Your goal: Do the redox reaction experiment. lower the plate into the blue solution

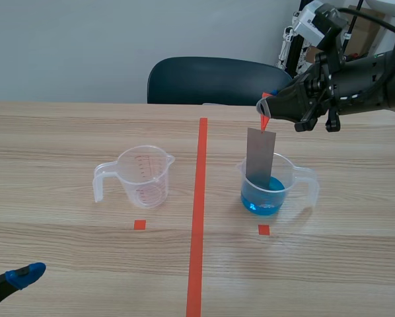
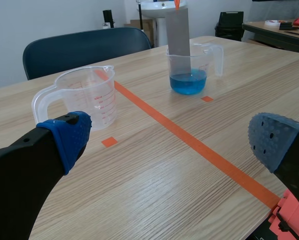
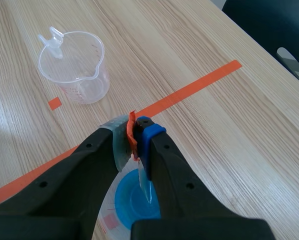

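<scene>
My right gripper (image 1: 266, 107) is clamped tight on the orange tab (image 1: 264, 121) at the top of the grey plate (image 1: 260, 157). The plate hangs upright with its lower end inside the right measuring cup (image 1: 285, 173), reaching the blue solution (image 1: 262, 200), just right of the tape line. My left gripper (image 2: 172, 140) sits wide open with nothing in it, low at the near left of the tabletop (image 1: 65, 251), and 1 empty measuring cup (image 1: 141, 173) stands left of the line.
</scene>
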Controlling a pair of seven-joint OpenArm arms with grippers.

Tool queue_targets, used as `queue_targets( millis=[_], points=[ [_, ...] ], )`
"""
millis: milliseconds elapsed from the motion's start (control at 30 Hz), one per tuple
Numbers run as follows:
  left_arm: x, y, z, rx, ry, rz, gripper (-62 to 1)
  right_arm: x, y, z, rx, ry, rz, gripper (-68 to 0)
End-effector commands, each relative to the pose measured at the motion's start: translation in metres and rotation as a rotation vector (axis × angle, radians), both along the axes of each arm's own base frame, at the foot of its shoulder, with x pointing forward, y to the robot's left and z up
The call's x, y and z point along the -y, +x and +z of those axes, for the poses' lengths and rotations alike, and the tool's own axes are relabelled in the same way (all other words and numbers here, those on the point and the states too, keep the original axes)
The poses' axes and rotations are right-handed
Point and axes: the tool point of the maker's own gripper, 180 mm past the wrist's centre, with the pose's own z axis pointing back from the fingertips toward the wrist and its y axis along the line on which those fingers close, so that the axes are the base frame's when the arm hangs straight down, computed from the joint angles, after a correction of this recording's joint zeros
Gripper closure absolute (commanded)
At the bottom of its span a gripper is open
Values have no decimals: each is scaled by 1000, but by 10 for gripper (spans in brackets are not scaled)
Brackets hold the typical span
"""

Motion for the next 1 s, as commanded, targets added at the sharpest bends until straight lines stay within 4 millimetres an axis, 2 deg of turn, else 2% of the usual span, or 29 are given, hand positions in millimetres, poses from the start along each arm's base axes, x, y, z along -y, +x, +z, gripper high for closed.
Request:
queue_targets(
  millis=[0, 367, 967],
  points=[
    [-1, 0, 7, 21, -14, 5, -623, 0, 4, 13, 28, 28, 3, -4],
    [-1, 1, 8, 22, -15, 5, -623, 1, 0, 8, 19, 41, 0, -4],
    [-1, 1, 8, 22, -15, 6, -623, 15, 2, 15, 41, 43, -19, -4]
  ],
)
